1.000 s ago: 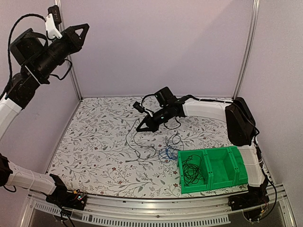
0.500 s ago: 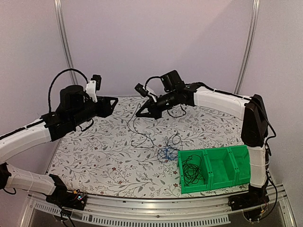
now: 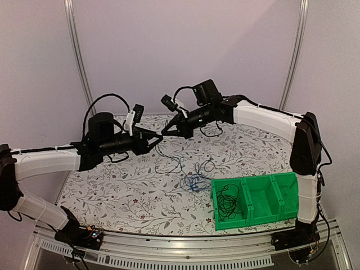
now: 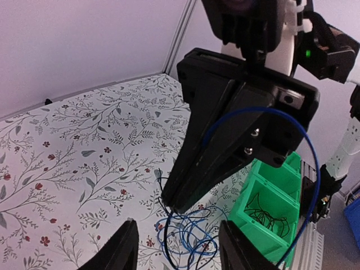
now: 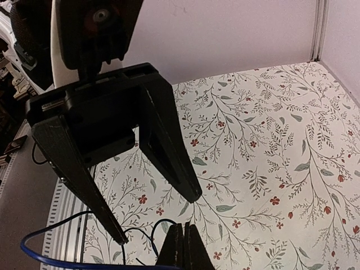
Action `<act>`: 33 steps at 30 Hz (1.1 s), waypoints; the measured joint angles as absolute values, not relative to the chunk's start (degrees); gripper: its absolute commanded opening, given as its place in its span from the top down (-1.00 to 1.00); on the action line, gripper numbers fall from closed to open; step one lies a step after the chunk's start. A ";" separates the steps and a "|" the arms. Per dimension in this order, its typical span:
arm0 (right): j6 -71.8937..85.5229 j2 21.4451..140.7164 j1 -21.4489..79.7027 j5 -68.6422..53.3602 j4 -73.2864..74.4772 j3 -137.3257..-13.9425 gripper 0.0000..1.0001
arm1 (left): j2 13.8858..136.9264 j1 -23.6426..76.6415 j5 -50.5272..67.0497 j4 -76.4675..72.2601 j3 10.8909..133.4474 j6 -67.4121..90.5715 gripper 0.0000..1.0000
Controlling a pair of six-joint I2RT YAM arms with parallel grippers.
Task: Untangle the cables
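Over the vine-patterned table (image 3: pixel 112 180), two robot arms meet nose to nose above its middle. The left arm (image 3: pixel 50 160) reaches in from the side, and the right arm (image 3: pixel 264 118) arches over from the near corner. A green bin (image 3: pixel 254 220) sits at the near right edge, with a black coil (image 3: pixel 227 205) lying in its left compartment. The right gripper (image 3: pixel 167 131) is pinched fully closed and lifted clear of the table, thin strands hanging from its tip. Whether the black or the blue one is actually caught cannot be made out. The left gripper (image 3: pixel 154 140) faces it with jaws spread wide and holding nothing, its tips just beside the right one's. The cables (image 3: pixel 191 179) lie mostly in a knot on the table just left of the bin, with a blue cable (image 4: pixel 312 169) looping up around the lifted gripper. The danger from here, to my eye, is that the open jaws shut on the other gripper's fingers instead of a strand. A hard pull apart could also cinch the knot tighter and drag the heap across the table.
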State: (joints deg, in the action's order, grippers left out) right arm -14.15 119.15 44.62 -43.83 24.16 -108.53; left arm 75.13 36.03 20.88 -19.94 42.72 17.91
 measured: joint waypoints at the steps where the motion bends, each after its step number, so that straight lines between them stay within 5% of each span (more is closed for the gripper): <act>1: -14.17 119.15 44.62 -43.83 24.16 -108.53 1.00 | 75.99 35.97 21.65 -20.53 42.74 18.15 0.17; 7: -14.15 118.89 44.62 -43.48 24.16 -108.53 1.00 | 81.10 35.75 24.86 -24.38 42.72 19.77 0.72; 15: -12.40 113.67 44.62 -44.73 23.55 -108.55 1.00 | 90.48 35.66 26.30 -34.81 43.00 23.27 0.99; 26: -10.72 109.60 43.90 -47.11 27.16 -109.95 1.00 | 115.52 35.79 28.36 -54.52 53.15 32.69 1.00; 33: -11.38 109.60 41.36 -48.86 31.00 -121.03 1.00 | 122.39 35.77 26.37 -58.50 52.05 37.26 1.00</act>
